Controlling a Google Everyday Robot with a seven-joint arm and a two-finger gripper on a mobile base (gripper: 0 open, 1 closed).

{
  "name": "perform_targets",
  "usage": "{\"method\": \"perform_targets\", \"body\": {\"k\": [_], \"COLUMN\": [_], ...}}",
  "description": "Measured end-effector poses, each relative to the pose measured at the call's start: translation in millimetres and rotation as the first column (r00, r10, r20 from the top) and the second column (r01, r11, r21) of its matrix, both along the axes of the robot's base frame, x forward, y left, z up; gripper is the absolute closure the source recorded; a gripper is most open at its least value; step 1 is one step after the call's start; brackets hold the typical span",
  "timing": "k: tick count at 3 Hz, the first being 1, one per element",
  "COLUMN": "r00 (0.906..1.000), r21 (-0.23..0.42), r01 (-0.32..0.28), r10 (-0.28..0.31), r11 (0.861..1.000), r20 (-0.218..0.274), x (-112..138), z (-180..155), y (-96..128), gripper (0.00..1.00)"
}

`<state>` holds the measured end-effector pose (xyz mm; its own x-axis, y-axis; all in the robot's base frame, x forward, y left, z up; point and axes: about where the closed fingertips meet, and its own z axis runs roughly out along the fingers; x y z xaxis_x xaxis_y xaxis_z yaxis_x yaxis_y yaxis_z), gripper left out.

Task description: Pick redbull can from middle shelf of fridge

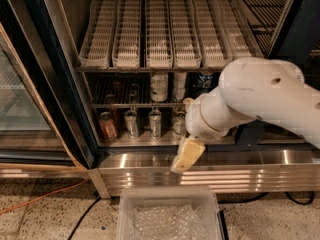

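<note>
redbull can [133, 90]: slim, dark body, silver lid, in shadow left of centre on the middle shelf [125, 104], and it looks set back from that surface's front edge. It's dim, and a second dark can shape stands just to its left, so the ID is a best read. The can stands upright, long axis vertical, lid up. That's normal for stock on wire bars and leaves the side wall free for a side-on grasp. Label direction: can't tell.

Right of it on the same surface are two wider white-labelled cans [159, 86] side by side, then a blue can [204, 79] at the edge of the arm [260, 94]. Above is a rack of white plastic lanes [160, 29]. Below is a bottom row with a red can [107, 126] and silver cans [155, 123].

tool [181, 160] is outside the fridge [57, 84], hanging tip-down under the wrist in front of the ribbed stainless base panel [140, 174]. It's lower than the can, to its right, and well apart. Can't tell whether it's apart or together; nothing seen in it. The arm comes in from the right and hides the right end of the two lower shelves.

Judgement: reach into the shelf not yet made. The tool would need to rise to middle-shelf height, level out, and go left of the white cans. Risk is clipping the shelf edge or knocking neighbours. A clear plastic bin [167, 193] sits on the floor right below.
</note>
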<state>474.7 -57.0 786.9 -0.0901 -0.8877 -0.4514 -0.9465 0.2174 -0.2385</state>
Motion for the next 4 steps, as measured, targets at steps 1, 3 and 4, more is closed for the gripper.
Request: {"method": "perform_targets", "body": {"k": [1, 3, 4], "r00": [0.9949, 0.9835, 0.9835], "r21": [0.106, 0.307, 0.307], "r01": [-0.014, -0.111, -0.111], "r10": [0.003, 0.060, 0.060], "r11": [0.994, 0.945, 0.945], "r20": [0.101, 0.171, 0.171], "x": [31, 62, 62], "z": [-2, -32, -32], "y": [31, 108, 108], "gripper": [0.00, 0.00, 0.00]}}
